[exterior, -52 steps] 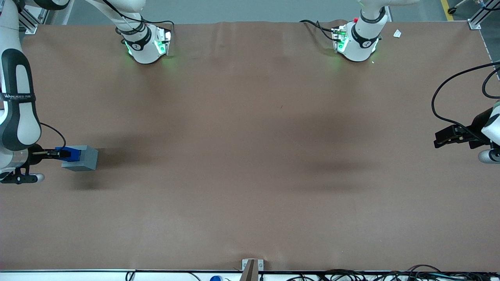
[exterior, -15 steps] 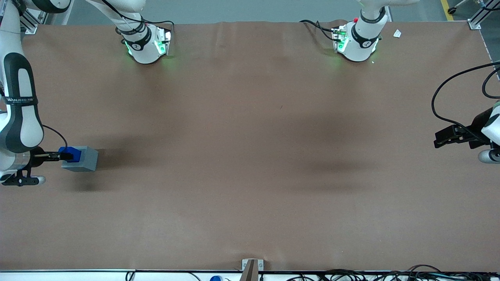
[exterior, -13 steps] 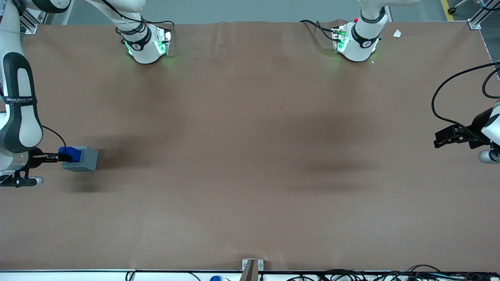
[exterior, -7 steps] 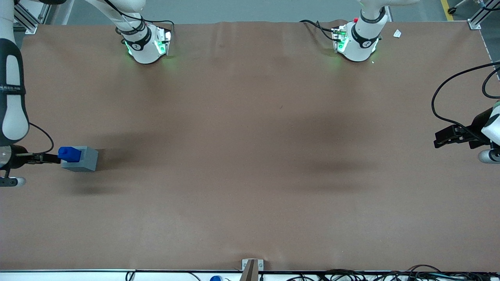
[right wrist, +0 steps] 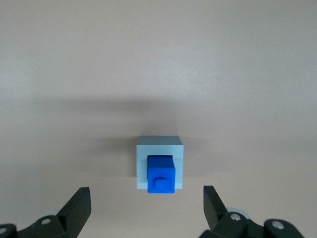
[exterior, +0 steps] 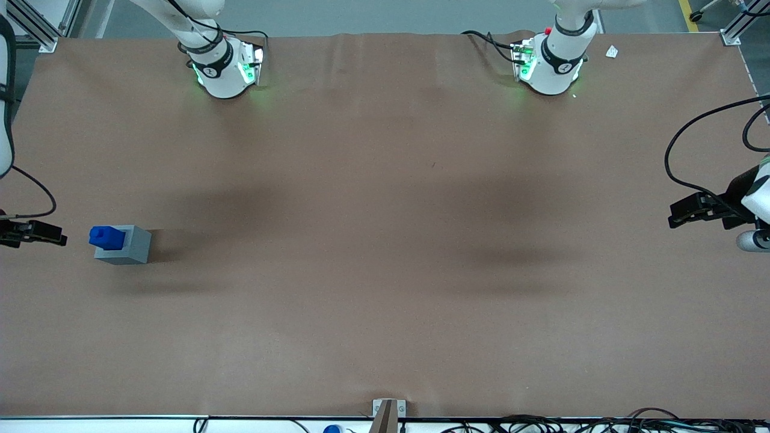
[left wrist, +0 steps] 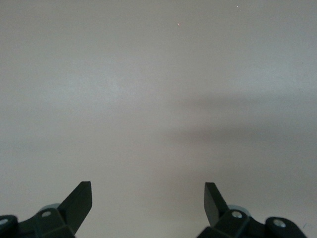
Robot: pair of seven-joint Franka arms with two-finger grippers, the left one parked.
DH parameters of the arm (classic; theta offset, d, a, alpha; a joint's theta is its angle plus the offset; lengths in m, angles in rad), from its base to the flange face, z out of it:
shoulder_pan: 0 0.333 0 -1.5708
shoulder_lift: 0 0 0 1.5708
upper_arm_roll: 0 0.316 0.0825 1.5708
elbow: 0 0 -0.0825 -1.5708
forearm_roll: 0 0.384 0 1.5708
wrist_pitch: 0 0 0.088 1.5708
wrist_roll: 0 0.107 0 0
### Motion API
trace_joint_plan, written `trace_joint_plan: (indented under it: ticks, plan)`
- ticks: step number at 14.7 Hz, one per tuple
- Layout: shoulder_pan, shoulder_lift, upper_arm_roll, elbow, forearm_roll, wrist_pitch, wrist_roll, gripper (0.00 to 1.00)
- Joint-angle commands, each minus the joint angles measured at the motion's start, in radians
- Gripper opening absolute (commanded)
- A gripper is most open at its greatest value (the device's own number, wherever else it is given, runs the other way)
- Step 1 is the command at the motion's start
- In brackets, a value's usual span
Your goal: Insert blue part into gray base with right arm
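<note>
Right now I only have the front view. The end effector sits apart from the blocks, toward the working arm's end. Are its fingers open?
Observer: Open. The right wrist view shows both fingers of the end effector spread wide, with nothing between them.
Operator: Is the blue part in the recess, or just resting on top?
Observer: In it. The blue part stands inside the gray base, with gray rim showing along its sides.
Operator: Which way does the stub point?
Observer: Up. The narrower stub end faces the wrist camera, which looks straight down on both blocks.
</note>
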State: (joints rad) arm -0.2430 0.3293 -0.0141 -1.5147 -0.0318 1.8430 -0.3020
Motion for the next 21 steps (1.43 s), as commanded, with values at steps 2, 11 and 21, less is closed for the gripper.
trace_joint_plan:
  ticks: [2,11,21]
  plan:
    - [0.045,-0.110,-0.001,-0.035,0.015,-0.053,0.024,1.00]
    - [0.142,-0.245,0.000,-0.030,0.013,-0.177,0.112,1.00]
    - [0.133,-0.332,-0.017,-0.039,0.125,-0.243,0.253,1.00]
